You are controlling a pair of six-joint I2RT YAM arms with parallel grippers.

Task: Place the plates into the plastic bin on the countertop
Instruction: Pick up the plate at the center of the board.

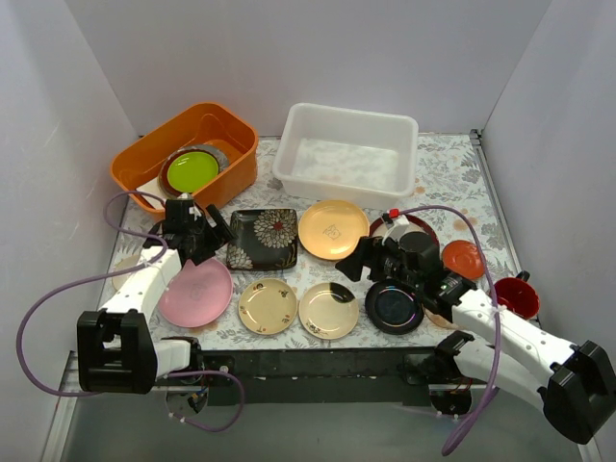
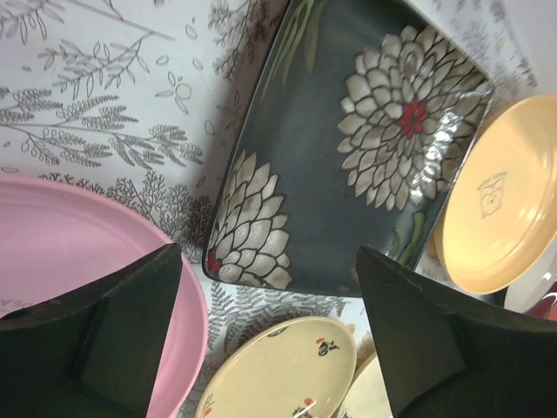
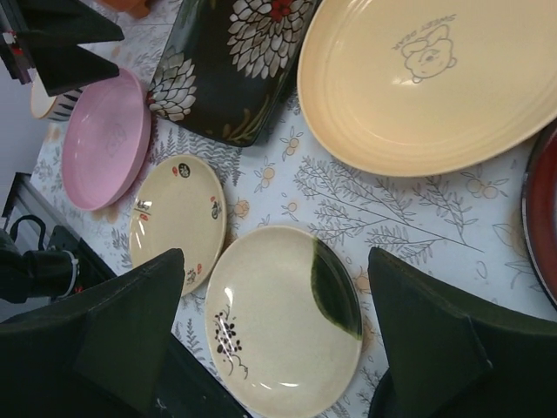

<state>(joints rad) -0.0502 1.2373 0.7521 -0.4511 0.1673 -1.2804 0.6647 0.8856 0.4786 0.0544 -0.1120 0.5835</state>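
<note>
Several plates lie on the fern-print countertop (image 1: 452, 183): a black square floral plate (image 1: 263, 239) (image 2: 348, 148), a gold one (image 1: 333, 229) (image 3: 435, 78), a pink one (image 1: 195, 292) (image 2: 70, 252), a cream one (image 1: 268, 306) (image 2: 287, 374), a cream one with a green patch (image 1: 328, 310) (image 3: 283, 318), a glossy black one (image 1: 394, 306) and an orange-red one (image 1: 463, 258). The white plastic bin (image 1: 346, 154) stands at the back with nothing in it. My left gripper (image 1: 212, 245) (image 2: 270, 296) hangs open between the pink and floral plates. Over the green-patch plate my right gripper (image 1: 356, 262) (image 3: 274, 296) is open, holding nothing.
An orange tub (image 1: 188, 154) at the back left holds a lime-green plate (image 1: 192, 170). A red cup (image 1: 517, 296) stands at the right, beside my right arm. A dark red plate (image 1: 423, 227) lies partly under the right wrist. Grey walls close in the sides.
</note>
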